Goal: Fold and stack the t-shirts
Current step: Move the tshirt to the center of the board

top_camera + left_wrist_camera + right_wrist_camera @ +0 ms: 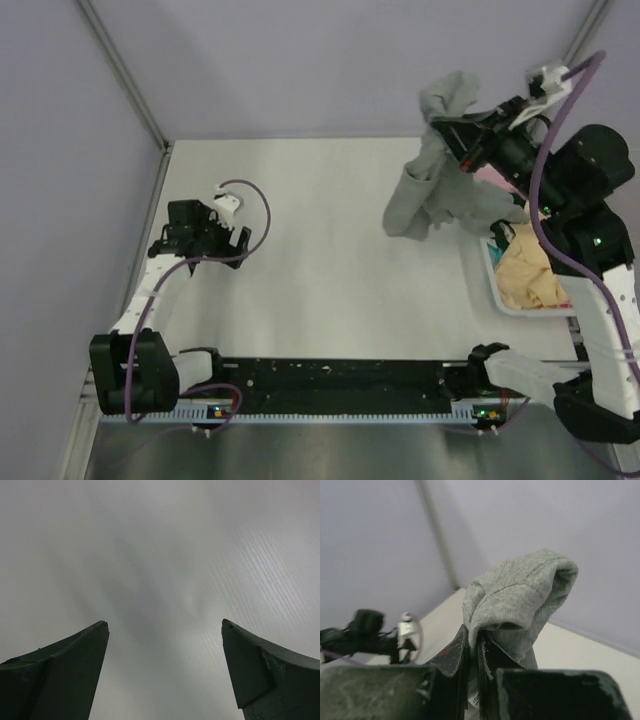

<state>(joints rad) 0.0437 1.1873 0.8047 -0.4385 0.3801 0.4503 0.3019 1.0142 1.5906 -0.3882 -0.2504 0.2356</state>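
My right gripper (pixel 447 121) is shut on the heather grey t-shirt (pixel 430 185) and holds it up high at the back right. The shirt hangs in a bunch down to the table. In the right wrist view the grey cloth (pixel 520 597) bulges over my gripper (pixel 475 632), pinched between the jaws. A pale yellow t-shirt (pixel 528 275) lies crumpled in a bin at the right, and a pink t-shirt (pixel 492 177) peeks out behind the arm. A bit of a dark green shirt shows in the bin. My left gripper (pixel 228 207) is open and empty over the left of the table; its view shows only bare surface between the fingertips (pixel 100 635).
A pale bin (pixel 492 270) stands at the right edge beside the right arm. Grey walls close the table at the back and the left. A black rail (pixel 330 385) runs along the near edge between the arm bases.
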